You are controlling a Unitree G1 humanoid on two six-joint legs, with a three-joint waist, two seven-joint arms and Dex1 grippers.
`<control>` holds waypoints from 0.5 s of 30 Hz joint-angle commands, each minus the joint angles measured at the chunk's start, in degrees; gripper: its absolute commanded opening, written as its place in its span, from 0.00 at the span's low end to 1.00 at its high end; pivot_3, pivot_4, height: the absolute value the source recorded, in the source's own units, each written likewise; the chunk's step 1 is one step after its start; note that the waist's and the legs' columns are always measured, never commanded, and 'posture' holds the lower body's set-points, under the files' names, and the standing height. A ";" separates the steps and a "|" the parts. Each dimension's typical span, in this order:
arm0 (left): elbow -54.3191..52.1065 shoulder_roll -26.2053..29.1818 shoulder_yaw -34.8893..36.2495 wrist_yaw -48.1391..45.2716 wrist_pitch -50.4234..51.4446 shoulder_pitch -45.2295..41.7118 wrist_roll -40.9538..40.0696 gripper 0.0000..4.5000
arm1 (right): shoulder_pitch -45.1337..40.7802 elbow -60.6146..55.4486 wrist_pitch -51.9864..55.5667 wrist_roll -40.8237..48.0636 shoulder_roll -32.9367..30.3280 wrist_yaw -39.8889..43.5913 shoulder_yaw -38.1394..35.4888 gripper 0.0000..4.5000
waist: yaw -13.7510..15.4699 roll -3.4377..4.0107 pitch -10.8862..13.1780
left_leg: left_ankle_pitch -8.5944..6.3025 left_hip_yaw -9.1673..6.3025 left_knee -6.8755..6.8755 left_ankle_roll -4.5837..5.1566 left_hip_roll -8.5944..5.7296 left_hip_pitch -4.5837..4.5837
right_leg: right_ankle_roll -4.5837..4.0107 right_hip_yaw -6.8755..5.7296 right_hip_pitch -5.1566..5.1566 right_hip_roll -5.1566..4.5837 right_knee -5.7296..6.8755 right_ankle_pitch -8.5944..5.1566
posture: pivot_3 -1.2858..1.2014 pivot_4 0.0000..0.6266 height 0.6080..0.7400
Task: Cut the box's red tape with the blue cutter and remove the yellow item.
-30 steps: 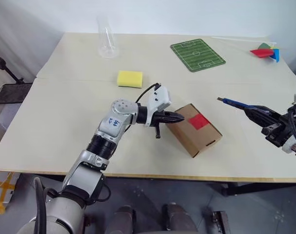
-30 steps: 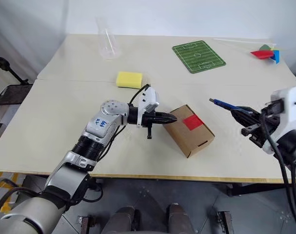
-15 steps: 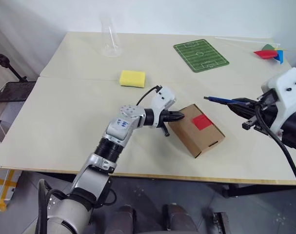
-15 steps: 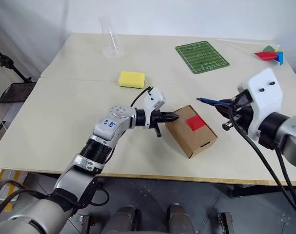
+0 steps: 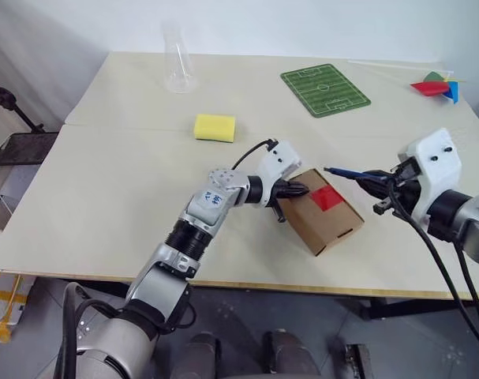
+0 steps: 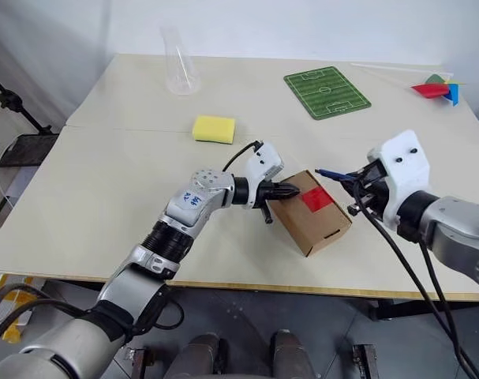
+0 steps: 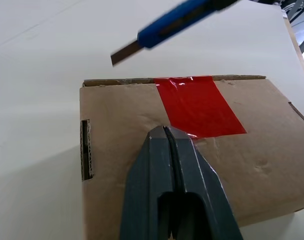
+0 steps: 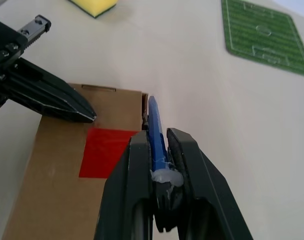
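The left end effector, its two black fingers pressed together, bears its tip on the top of the box just beside the red tape, apparently to pin the carton to the desk for the cut. The right end effector pinches the blue cutter and holds its blade in the air just off the box's far edge, aimed toward the tape between the two tools. The yellow item can be seen on the desk behind the box.
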 commanded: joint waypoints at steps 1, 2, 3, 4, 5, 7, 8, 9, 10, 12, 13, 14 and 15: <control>0.69 -0.33 -2.01 -0.60 1.93 0.65 1.15 0.00 | -1.18 -0.82 0.42 -2.04 1.15 0.76 -0.88 0.04 | -0.03 -0.01 -0.02 | 0.00 0.00 0.00 0.00 0.00 0.01 | 0.00 0.00 0.00 0.00 0.00 0.00 | 0.52 0.24 1.00; 0.59 -0.32 -1.95 -0.69 2.16 0.67 1.08 0.00 | -1.19 -0.83 0.62 -2.41 1.66 0.80 -0.90 0.04 | -0.02 0.00 -0.02 | 0.00 0.00 0.00 0.00 0.00 0.02 | 0.00 0.00 0.01 0.00 0.00 0.00 | 0.52 0.24 1.00; 0.47 -0.33 -1.89 -0.77 2.40 0.70 0.99 0.00 | -1.06 -0.86 0.81 -2.73 2.15 0.86 -0.98 0.04 | -0.02 -0.01 -0.03 | 0.00 0.00 0.00 0.00 0.00 0.03 | 0.00 0.00 0.01 0.00 0.02 0.00 | 0.52 0.24 1.00; 0.37 -0.28 -1.88 -0.91 2.58 0.71 0.92 0.00 | -0.93 -0.93 1.03 -3.01 2.68 0.98 -1.01 0.04 | -0.02 -0.01 -0.03 | 0.00 0.00 0.00 0.00 0.00 0.03 | 0.00 0.00 0.01 0.00 0.02 0.00 | 0.52 0.24 1.00; 0.28 -0.23 -1.91 -1.02 2.76 0.70 0.92 0.00 | -0.67 -1.08 1.24 -3.26 3.36 1.04 -1.04 0.04 | -0.02 -0.01 -0.04 | 0.00 0.00 0.00 0.00 0.00 0.04 | 0.00 0.00 0.02 0.00 0.02 0.00 | 0.52 0.24 1.00; 0.16 -0.09 -2.06 -1.28 2.94 0.69 0.99 0.00 | -0.29 -1.56 1.62 -3.97 4.33 1.41 -0.98 0.04 | -0.02 -0.01 -0.04 | 0.00 0.00 0.00 0.00 0.00 0.04 | 0.00 0.00 0.02 0.00 0.02 0.00 | 0.52 0.24 1.00; 0.17 -0.04 -2.08 -1.37 2.96 0.67 1.02 0.00 | -0.31 -1.71 1.82 -4.30 4.66 1.56 -0.95 0.04 | -0.02 -0.01 -0.04 | 0.00 0.00 0.00 0.00 0.00 0.04 | 0.00 0.00 0.02 0.00 0.02 0.00 | 0.52 0.24 1.00; 0.23 0.03 -2.07 -1.51 2.92 0.62 1.04 0.00 | -0.57 -1.77 1.89 -4.67 5.01 1.64 -0.91 0.04 | -0.03 -0.01 -0.04 | 0.00 0.00 0.00 0.00 0.00 0.04 | 0.00 -0.01 0.02 0.00 0.03 0.00 | 0.52 0.24 1.00; 0.26 0.07 -2.07 -1.58 2.89 0.54 1.08 0.00 | -0.74 -1.70 1.93 -4.96 5.35 1.65 -1.43 0.04 | -0.03 0.00 -0.04 | 0.00 0.00 0.00 0.00 0.00 0.05 | 0.00 0.00 0.02 0.00 0.03 0.00 | 0.52 0.24 1.00; 0.34 0.11 -2.02 -1.66 2.90 0.39 1.12 0.00 | -1.24 -1.67 2.04 -5.57 5.46 2.05 -2.49 0.04 | -0.03 0.00 -0.04 | 0.00 0.00 0.00 0.00 0.00 0.05 | 0.00 0.00 0.02 0.00 0.03 0.00 | 0.52 0.24 1.00; 0.29 0.15 -2.04 -1.72 2.95 0.34 1.13 0.00 | -1.87 -1.91 2.25 -5.10 5.59 2.18 -2.94 0.04 | -0.05 0.00 -0.04 | 0.00 0.00 0.00 0.00 -0.01 0.05 | 0.00 0.00 0.02 0.00 0.04 0.00 | 0.52 0.24 1.00; 0.26 0.16 -2.03 -1.75 3.02 0.31 1.10 0.00 | -2.42 -2.18 2.52 -4.62 5.82 2.22 -3.09 0.04 | -0.08 0.00 -0.05 | 0.00 0.00 0.00 0.00 -0.01 0.05 | 0.00 0.00 0.02 0.00 0.04 0.00 | 0.52 0.24 1.00; 0.23 0.18 -2.04 -1.76 3.07 0.29 1.08 0.00 | -2.80 -2.37 2.76 -4.30 6.05 2.24 -3.15 0.04 | -0.09 0.00 -0.04 | 0.00 0.00 0.00 0.00 -0.01 0.06 | 0.00 0.00 0.02 0.00 0.04 0.00 | 0.52 0.24 1.00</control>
